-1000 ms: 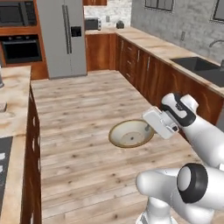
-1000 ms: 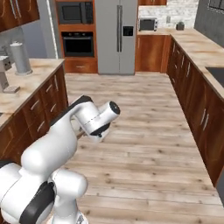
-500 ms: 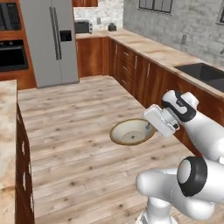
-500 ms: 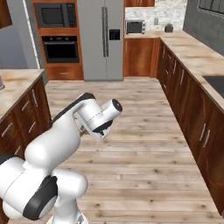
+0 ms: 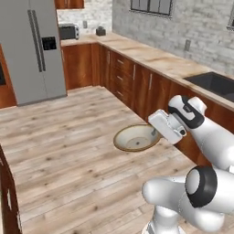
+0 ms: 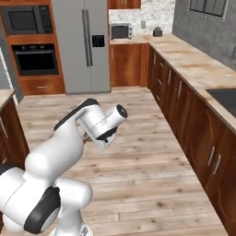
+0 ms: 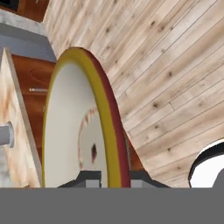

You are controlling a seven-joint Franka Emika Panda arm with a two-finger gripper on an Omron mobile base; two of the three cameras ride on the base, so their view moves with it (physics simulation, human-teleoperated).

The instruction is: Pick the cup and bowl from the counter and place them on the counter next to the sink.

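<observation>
The bowl (image 5: 136, 138) is beige-tan with a speckled cream inside and hangs above the wooden floor. My gripper (image 5: 158, 132) is shut on its right rim. In the hand view the bowl (image 7: 70, 131) stands on edge, its yellow and dark red rim pinched between the two dark fingertips of the gripper (image 7: 113, 178). The counter (image 5: 155, 59) runs along the right wall, with the dark sink (image 5: 215, 84) sunk into it; from the other side the counter (image 6: 193, 64) and sink (image 6: 226, 99) lie to the right. The cup is out of view.
A grey fridge (image 5: 34, 45) stands at the back left with a microwave (image 5: 67, 32) beside it. A wall oven (image 6: 34, 50) sits left of the fridge. A cabinet end (image 6: 7, 124) juts in at the left. Wooden floor (image 5: 68, 137) lies ahead.
The whole picture has shifted: the base has turned and driven, so the fridge slid left and the sink counter came nearer. The bowl has stayed in the shut gripper.
</observation>
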